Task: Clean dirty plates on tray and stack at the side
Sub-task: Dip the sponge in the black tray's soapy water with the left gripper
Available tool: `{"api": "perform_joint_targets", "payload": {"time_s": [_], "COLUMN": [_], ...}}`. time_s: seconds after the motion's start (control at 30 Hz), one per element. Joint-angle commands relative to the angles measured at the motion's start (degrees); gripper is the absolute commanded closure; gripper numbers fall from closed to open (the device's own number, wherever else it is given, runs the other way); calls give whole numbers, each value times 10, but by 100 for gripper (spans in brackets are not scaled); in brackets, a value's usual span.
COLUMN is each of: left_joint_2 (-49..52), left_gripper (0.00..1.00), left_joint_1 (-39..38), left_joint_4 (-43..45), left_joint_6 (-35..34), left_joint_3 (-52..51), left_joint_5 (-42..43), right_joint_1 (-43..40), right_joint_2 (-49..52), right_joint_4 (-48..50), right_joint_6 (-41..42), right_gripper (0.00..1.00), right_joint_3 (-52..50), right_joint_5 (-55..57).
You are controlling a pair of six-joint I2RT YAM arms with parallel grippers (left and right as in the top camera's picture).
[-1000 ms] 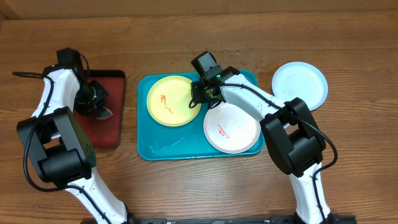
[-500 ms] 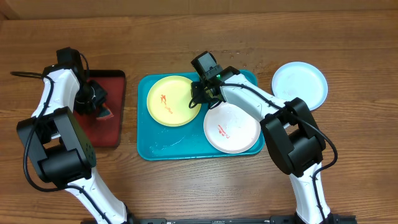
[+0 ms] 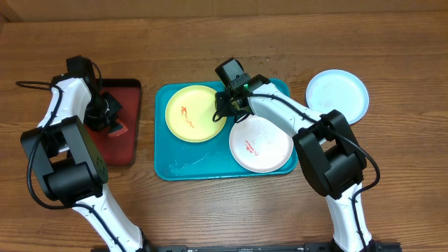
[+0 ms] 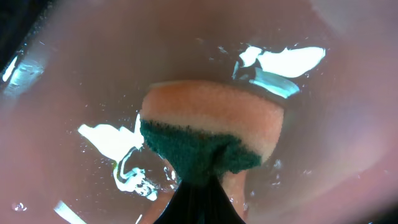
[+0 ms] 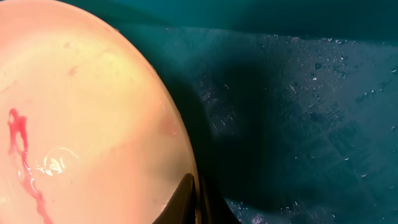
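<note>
Gripping yellow-green plate (image 3: 189, 113) rim, right hand (image 3: 224, 110) clamped there, left hand (image 4: 198, 190) clamped on orange-green sponge (image 4: 211, 127), sponge's colours plain only from wrist view

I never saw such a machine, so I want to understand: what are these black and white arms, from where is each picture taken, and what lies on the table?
These are two robot arms at a wooden table, each ending in a two-finger gripper. The wide picture comes from a camera above; the two close pictures come from cameras on the wrists. On the turquoise tray lie a yellow plate and a white plate, both with red smears. A pale blue plate lies apart on the table. The right gripper pinches the yellow plate's rim. The left gripper holds a sponge at the dark red tray.
</note>
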Motion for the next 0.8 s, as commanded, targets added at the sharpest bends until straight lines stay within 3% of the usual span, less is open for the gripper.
{"api": "perform_joint_targets", "payload": {"time_s": [0.0, 0.2, 0.4, 0.57, 0.77], "left_joint_2": [11, -23, -45, -50, -50], "left_gripper": [96, 96, 96, 96, 96], "left_joint_1": [7, 8, 6, 3, -26], "left_joint_4": [-43, -109, -120, -120, -137], "left_joint_6": [27, 31, 57, 143, 239], "left_joint_3": [25, 97, 113, 113, 113], "left_joint_5": [6, 7, 47, 193, 338], "right_joint_1": [3, 3, 3, 3, 3], "right_joint_2": [12, 12, 12, 12, 12], "right_joint_4": [-15, -12, -11, -11, -13], "right_joint_6": [2, 2, 2, 75, 80], "right_gripper": [96, 96, 96, 96, 96], "right_joint_3": [-9, -9, -9, -9, -9], "right_joint_5": [8, 8, 8, 7, 8]}}
